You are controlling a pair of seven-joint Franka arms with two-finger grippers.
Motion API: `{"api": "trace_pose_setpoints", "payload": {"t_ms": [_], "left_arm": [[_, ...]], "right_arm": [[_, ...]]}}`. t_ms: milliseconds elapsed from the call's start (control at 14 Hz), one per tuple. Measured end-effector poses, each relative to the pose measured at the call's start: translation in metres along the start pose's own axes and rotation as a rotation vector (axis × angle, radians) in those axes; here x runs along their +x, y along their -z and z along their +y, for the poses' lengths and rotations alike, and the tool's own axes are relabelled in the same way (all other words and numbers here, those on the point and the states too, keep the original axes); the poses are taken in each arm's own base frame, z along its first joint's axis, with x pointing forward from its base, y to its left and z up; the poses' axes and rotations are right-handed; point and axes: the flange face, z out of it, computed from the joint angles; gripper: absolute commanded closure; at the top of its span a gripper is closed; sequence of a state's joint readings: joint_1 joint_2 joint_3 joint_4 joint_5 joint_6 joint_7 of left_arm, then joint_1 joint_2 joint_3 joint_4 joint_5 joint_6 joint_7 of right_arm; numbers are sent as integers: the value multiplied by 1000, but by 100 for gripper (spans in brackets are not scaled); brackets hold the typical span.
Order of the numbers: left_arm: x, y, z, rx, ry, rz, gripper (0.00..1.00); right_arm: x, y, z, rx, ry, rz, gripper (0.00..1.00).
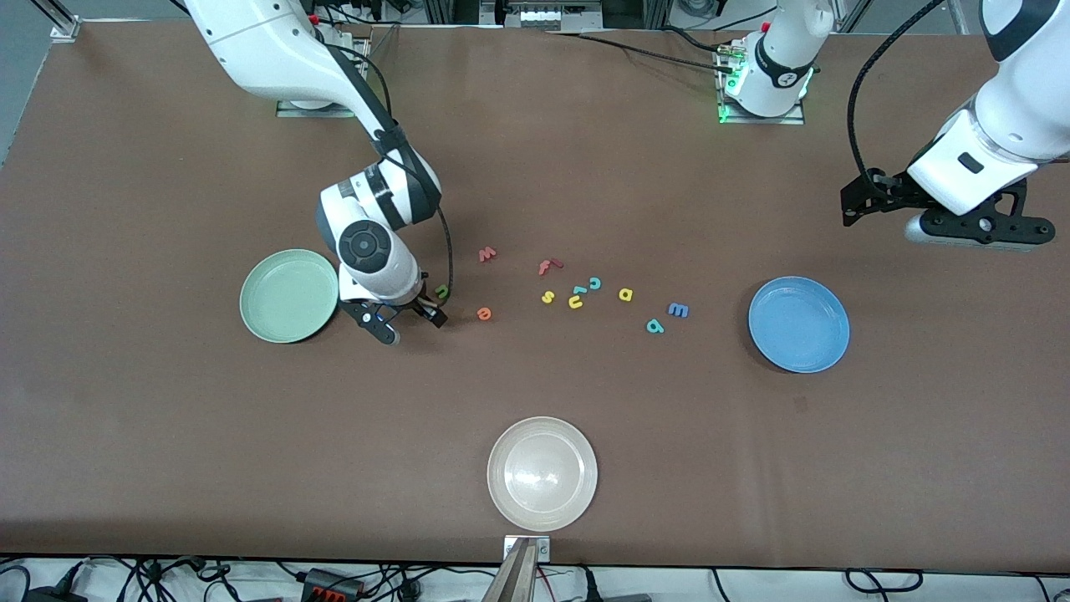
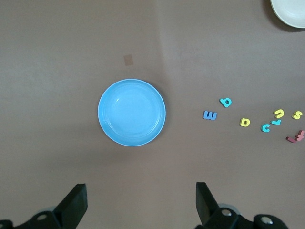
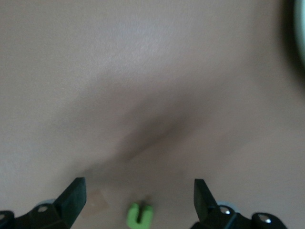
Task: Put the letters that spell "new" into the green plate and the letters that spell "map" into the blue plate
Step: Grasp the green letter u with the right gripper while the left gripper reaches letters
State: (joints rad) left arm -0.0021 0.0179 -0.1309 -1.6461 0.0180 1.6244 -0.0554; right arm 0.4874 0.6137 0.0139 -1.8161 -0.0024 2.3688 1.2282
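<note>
The dark green n (image 1: 441, 292) lies on the table about a plate's width to the right of the pale green plate (image 1: 288, 295). My right gripper (image 1: 410, 324) hangs low over it, open; in the right wrist view the n (image 3: 140, 215) lies below the gap of the right gripper (image 3: 138, 188), untouched. The orange e (image 1: 484, 313) and salmon w (image 1: 487, 254) lie toward the middle. Blue m (image 1: 678, 310), yellow a (image 1: 625, 294) and teal p (image 1: 654, 326) lie toward the blue plate (image 1: 798, 324). My left gripper (image 1: 861, 201) waits open and high, with nothing in it, looking down on the blue plate (image 2: 132, 112).
A white-beige plate (image 1: 542, 473) sits near the front edge. Red f (image 1: 549, 267), teal c (image 1: 594, 283), yellow u (image 1: 575, 302) and yellow s (image 1: 547, 297) lie among the middle letters. Bare brown table surrounds the plates.
</note>
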Motion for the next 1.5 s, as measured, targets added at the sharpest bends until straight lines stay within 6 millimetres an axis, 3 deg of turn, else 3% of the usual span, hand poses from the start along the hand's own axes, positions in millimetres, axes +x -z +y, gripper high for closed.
{"api": "trace_pose_setpoints", "payload": {"t_ms": [357, 571, 786, 1000, 1214, 1500], "left_arm": [[0, 2, 0, 0, 1, -1, 0], [-3, -8, 1, 2, -2, -57, 0], [8, -47, 5, 0, -10, -155, 0], [36, -97, 17, -39, 36, -177, 0], [55, -140, 59, -26, 235, -176, 0], [65, -190, 145, -28, 336, -146, 0]], "right_arm": [[-24, -18, -13, 44, -147, 12, 7], [-28, -21, -14, 43, -178, 11, 16], [-27, -21, -14, 43, -190, 12, 18], [-27, -21, -14, 41, -198, 11, 18], [-27, -18, -12, 27, -199, 9, 18], [-26, -3, -9, 5, -202, 7, 18]]}}
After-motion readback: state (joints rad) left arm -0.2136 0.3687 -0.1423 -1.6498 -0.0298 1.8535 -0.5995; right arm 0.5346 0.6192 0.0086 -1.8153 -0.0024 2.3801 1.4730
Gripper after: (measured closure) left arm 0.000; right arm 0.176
